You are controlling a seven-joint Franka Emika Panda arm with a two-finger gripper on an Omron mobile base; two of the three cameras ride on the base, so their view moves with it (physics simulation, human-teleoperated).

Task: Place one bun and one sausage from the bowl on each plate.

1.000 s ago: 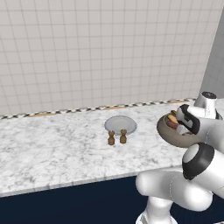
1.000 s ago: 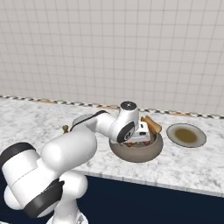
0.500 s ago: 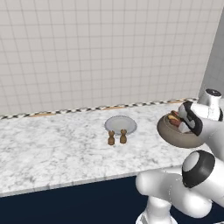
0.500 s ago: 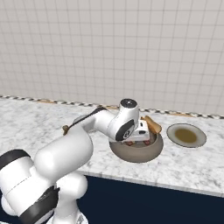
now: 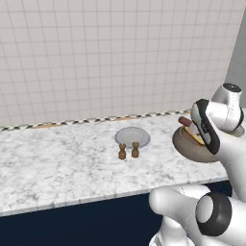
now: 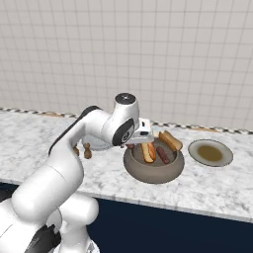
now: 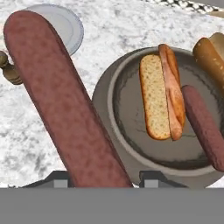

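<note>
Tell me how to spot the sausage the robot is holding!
Find the big grey-brown bowl on the marble counter, left of the tan plate. Just above its rim, the claw pinches one long dark red sausage. The other sausage lies inside the bowl beside the buns; this one is lifted out, in the air.

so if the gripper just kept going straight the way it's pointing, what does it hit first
Most likely the marble counter just left of the bowl, or the bowl's near rim. The gripper points down with a sausage clamped between its fingers, so the sausage's far end would touch first. Depth is hard to judge here.
</note>
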